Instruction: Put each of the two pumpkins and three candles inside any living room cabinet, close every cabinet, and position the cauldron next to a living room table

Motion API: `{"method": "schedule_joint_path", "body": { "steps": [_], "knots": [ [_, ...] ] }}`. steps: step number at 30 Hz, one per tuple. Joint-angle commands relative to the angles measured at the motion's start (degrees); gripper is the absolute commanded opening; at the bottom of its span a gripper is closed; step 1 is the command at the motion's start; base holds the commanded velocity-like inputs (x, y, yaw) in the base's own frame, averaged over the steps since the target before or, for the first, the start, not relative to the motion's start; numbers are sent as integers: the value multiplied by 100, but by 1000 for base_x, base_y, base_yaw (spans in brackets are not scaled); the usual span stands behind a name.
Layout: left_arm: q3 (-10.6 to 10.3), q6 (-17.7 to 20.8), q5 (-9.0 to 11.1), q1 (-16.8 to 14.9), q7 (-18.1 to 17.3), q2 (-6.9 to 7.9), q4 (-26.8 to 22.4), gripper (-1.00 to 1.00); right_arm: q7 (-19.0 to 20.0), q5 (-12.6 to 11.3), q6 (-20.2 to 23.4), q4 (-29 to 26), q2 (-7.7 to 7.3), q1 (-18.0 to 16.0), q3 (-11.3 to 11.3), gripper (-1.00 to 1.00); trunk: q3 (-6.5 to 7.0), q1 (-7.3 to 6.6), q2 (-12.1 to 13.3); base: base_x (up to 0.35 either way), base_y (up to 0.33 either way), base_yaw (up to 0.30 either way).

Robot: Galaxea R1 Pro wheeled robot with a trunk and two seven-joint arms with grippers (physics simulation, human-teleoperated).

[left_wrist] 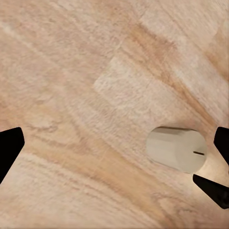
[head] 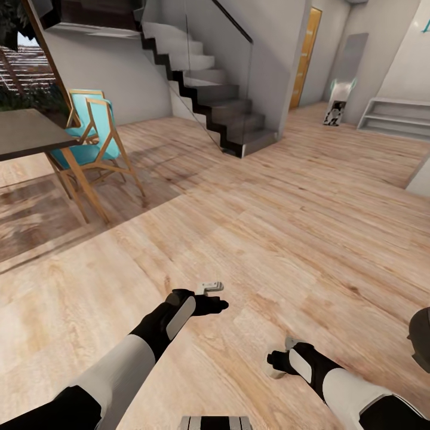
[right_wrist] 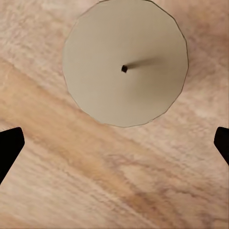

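Observation:
A stubby grey-tan candle (right_wrist: pixel 125 62) stands upright on the light wood floor, seen from straight above with its dark wick in the middle. My right gripper (right_wrist: pixel 114 143) hovers over the floor beside it, open, with the candle just beyond the fingertips. In the head view that gripper (head: pixel 279 357) is low at the front right, and the candle (head: pixel 272 371) shows as a pale patch under it. My left gripper (head: pixel 212 288) is open above bare floor, and its wrist view shows the same candle (left_wrist: pixel 176 149) off to one side. A dark round body, the cauldron (head: pixel 421 339), is cut off by the right edge.
A dark table (head: pixel 30 132) with turquoise chairs (head: pixel 89 140) stands at the far left. A grey staircase (head: pixel 215 98) with a glass rail rises at the back, and a pale low shelf unit stands at the back right. Wood floor stretches between them.

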Motion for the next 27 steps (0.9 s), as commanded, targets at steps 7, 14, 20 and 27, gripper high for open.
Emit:
{"method": "schedule_joint_path", "body": {
  "steps": [7, 14, 20, 27],
  "knots": [
    [-12, 17, 64, -5, 57, 0, -7, 100, -40, -58, 27, -20, -5, 1, 53, 100, -160, 17, -12, 0, 0, 0],
    [-12, 14, 74, -5, 55, 0, -7, 100, -40, -50, -248, -20, -5, 1, 65, 100, -315, 35, -21, 0, 0, 0],
    [-12, 9, 79, -6, 54, 0, -7, 100, -40, -48, -444, -20, -5, 1, 63, 100, -338, 37, -22, 0, 0, 0],
    [-12, 8, 80, -4, 54, 0, -7, 100, -40, -48, -459, -19, -5, 1, 63, 100, -338, 37, -22, 0, 0, 0]
  ]
}}
